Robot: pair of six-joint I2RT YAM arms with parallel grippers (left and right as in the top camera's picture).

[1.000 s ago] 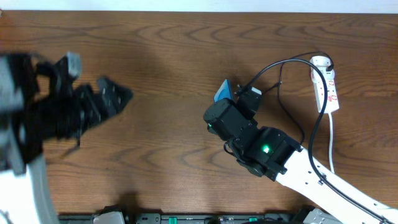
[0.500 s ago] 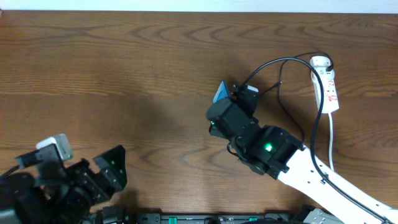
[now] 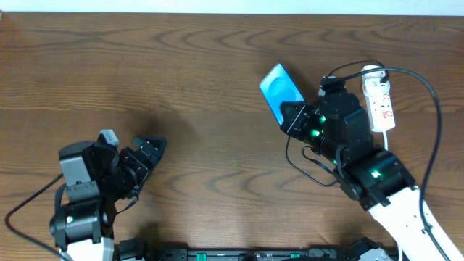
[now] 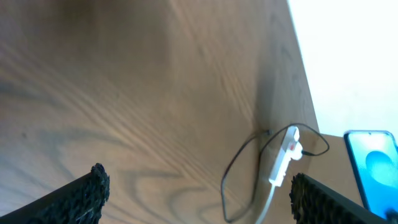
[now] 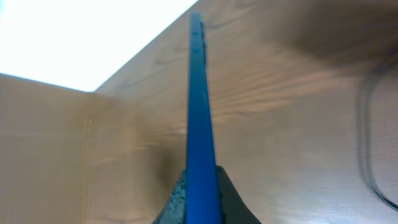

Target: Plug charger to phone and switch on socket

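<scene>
My right gripper [image 3: 291,114] is shut on the phone [image 3: 281,90], holding it by one end with the blue screen facing up; in the right wrist view the phone [image 5: 199,106] shows edge-on between the fingers [image 5: 200,193]. The white socket strip [image 3: 380,99] lies at the right; it also shows far off in the left wrist view [image 4: 283,158], beside the phone [image 4: 372,168]. The black charger cable [image 3: 428,116] loops from the strip past my right arm; its plug tip is hidden. My left gripper [image 3: 145,156] is open and empty at the lower left, fingers [image 4: 199,196] spread wide.
The white cord [image 3: 387,170] runs from the socket strip toward the front edge. The wooden table [image 3: 181,72] fills the view, with a white wall strip along its far edge.
My right gripper has swung right toward the socket with the phone, which now faces screen-up. My left arm has moved from the left edge to the lower left.
</scene>
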